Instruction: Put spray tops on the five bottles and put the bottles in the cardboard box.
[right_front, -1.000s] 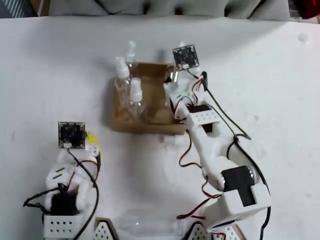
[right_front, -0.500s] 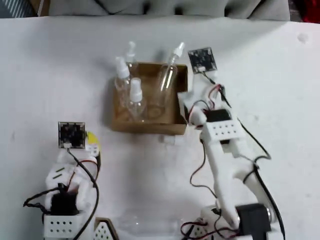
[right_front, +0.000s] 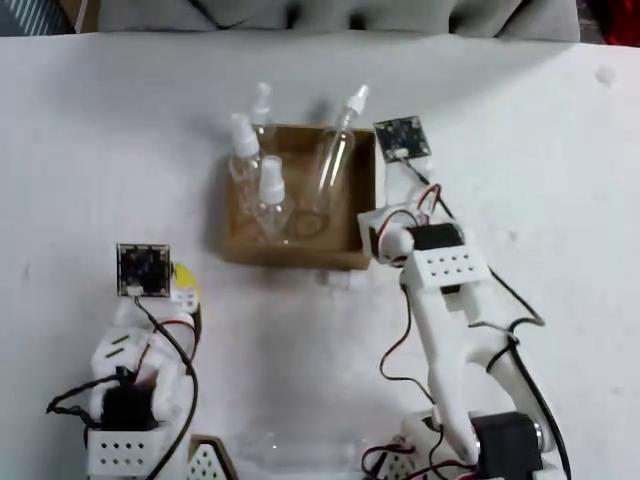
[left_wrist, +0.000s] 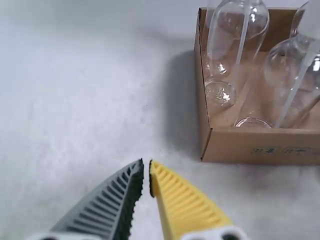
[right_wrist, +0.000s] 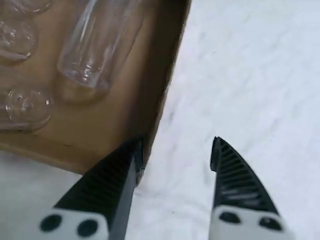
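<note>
The cardboard box (right_front: 240, 245) stands mid-table and holds several clear bottles with white spray tops. The one at its right side (right_front: 335, 155) leans against the far wall. My right gripper (right_wrist: 175, 150) is open and holds nothing. It hangs low at the box's right wall (right_wrist: 167, 75), one finger over the near corner and the other over bare table. The leaning bottle (right_wrist: 95, 45) lies just beyond it. My left gripper (left_wrist: 145, 169) is shut on nothing, low over the table to the front left of the box (left_wrist: 250, 145). Its yellow finger (right_front: 186, 280) shows from above.
Another clear bottle (right_front: 295, 450) lies on its side at the table's front edge between the two arm bases. A small white piece (right_front: 340, 280) sits on the table just in front of the box. White tabletop stretches left and right of the box.
The right gripper was over the box's right side; it has let the bottle go, leaving it leaning inside, and has drawn back to the right. The left arm has not moved.
</note>
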